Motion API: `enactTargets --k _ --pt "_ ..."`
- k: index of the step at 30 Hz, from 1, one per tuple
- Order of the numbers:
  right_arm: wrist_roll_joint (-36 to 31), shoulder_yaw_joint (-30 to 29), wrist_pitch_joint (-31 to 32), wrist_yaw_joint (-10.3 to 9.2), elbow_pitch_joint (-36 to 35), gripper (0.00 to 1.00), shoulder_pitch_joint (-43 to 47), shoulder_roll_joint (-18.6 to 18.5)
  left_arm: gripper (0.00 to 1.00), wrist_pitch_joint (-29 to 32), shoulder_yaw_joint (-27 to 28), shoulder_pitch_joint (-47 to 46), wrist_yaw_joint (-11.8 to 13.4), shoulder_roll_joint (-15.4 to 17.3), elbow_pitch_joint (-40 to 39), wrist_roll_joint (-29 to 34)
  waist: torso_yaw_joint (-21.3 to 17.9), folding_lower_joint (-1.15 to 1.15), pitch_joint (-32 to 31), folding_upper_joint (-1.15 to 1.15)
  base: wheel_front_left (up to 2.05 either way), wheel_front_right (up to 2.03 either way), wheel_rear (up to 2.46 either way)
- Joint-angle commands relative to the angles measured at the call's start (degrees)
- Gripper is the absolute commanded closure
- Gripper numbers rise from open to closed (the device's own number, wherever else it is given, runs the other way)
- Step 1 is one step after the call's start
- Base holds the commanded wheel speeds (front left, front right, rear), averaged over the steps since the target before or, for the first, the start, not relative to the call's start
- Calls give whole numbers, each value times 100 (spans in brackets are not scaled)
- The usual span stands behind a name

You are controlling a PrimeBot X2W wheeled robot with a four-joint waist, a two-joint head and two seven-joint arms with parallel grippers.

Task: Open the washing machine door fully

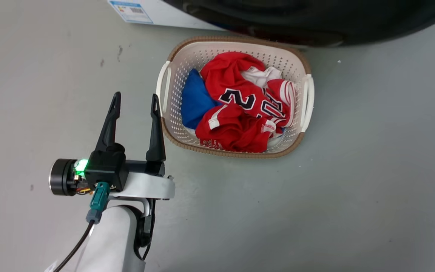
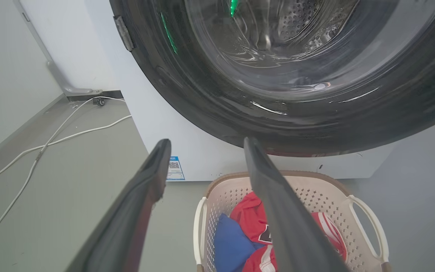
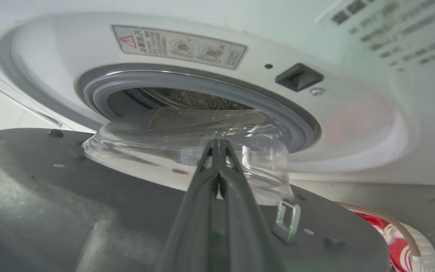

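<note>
Washing machine door (image 1: 315, 22), head view: a glossy black curved rim along the top edge, overhanging the far rim of the basket (image 1: 236, 39). The white washing machine (image 1: 179, 17) front is behind it. The basket is perforated cream plastic with a tan woven-look rim and two loop handles, and it stands on the grey floor (image 1: 372, 170) at the machine's base. Inside it: a crumpled red jersey (image 1: 240, 113) with dark numerals, a blue cloth (image 1: 196, 100) on the left side and a white garment (image 1: 261, 75) at the far side. The left gripper (image 1: 136, 102) is left of the basket with its fingers spread apart and nothing between them, well short of the door.

Left wrist view: the door fills the top, a wide black ring around a clear glass bowl (image 2: 270, 49), with perforated steel visible through it. A blue label (image 2: 175, 168) sits at the lower edge of the machine front. White cables (image 2: 70, 132) run across the floor on the left. The finger tips point at the door's lower rim without touching it.

Right wrist view: the washing machine door is swung off the opening, showing its matte grey inner face and a latch hook (image 3: 287, 219). Beyond it are the grey rubber gasket (image 3: 202, 81), the drum (image 3: 195, 98), a warning sticker (image 3: 178, 45) and a black latch socket (image 3: 298, 77). The right gripper (image 3: 217, 143) has its fingers pressed together, holding nothing, with the tips in front of the bowl. Contact with the door is unclear.
</note>
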Motion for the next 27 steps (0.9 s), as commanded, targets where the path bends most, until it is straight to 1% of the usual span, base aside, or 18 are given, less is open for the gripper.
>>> enactTargets --k 1,4,12,27 --pt "47 47 55 16 -62 100 134 74 0 -16 9 41 -16 -10 -6 20 -82 0 -94 0 0 0 0" --pt "68 108 189 16 -215 100 359 83 0 -16 56 109 -49 -9 2 67 -163 0 -194 0 0 0 0" --pt "178 310 494 16 -764 100 968 247 0 -16 143 221 -103 -8 47 155 -318 0 -451 0 0 0 0" --pt "361 916 1101 16 -2071 100 2645 410 0 -16 252 633 -129 -6 104 212 -330 0 -1151 0 0 0 0"
